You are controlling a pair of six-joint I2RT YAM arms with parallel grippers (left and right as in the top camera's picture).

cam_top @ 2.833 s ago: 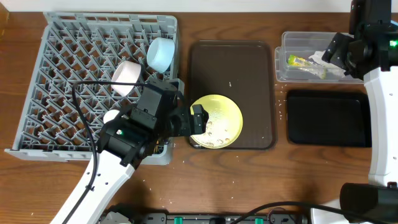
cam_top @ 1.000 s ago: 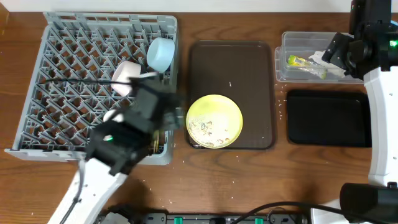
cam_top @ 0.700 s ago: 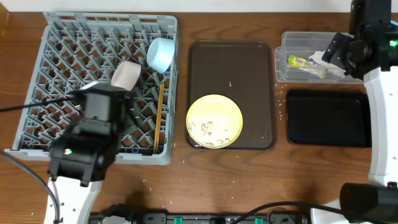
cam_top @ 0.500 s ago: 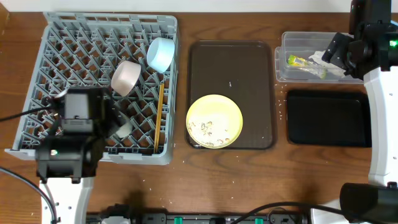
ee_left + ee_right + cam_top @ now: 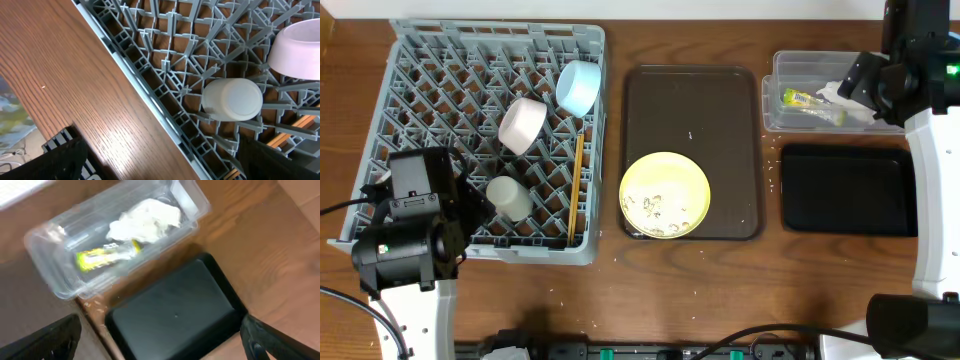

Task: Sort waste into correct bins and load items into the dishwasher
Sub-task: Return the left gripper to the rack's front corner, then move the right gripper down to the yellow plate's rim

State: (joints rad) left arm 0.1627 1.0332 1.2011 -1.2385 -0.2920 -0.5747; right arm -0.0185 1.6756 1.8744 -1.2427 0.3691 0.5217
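The plate (image 5: 665, 190) lay flat on the front half of the brown tray (image 5: 690, 100), with crumbs (image 5: 655, 208) scattered on its face. It was the one item not yet in the rack (image 5: 430, 90). The blue bowl (image 5: 578, 85), pink bowl (image 5: 522, 124), cup (image 5: 508, 197) and chopsticks (image 5: 576, 185) were already among the pegs, and the napkin (image 5: 145, 220) and wrapper (image 5: 107, 255) lay in the tub (image 5: 50, 275). The black tray (image 5: 848, 190), just in front of the tub, held nothing visible. The left claw (image 5: 160, 147) hung over the rack's front-left edge, spread and holding nothing. The right claw (image 5: 160, 322) hung above the two bins, likewise spread wide and empty. The step in hand was judged to be clearing the plate: crumbs to the black tray, then plate to the rack. Good practice called for taking the plate at a bare part of its rim, away from the crumbs, with one finger under the lip and one over it. The rim sat close to the brown tray's raised front edge, so a side approach probably offered more room. The carry needed to be level and slow, since a tilt would have shed crumbs onto the desk (image 5: 720, 290), where a few pale specks already lay. Tipping was best delayed until the low edge was well inside the black tray. The plate then belonged on edge between free pegs, clear of the chopsticks.
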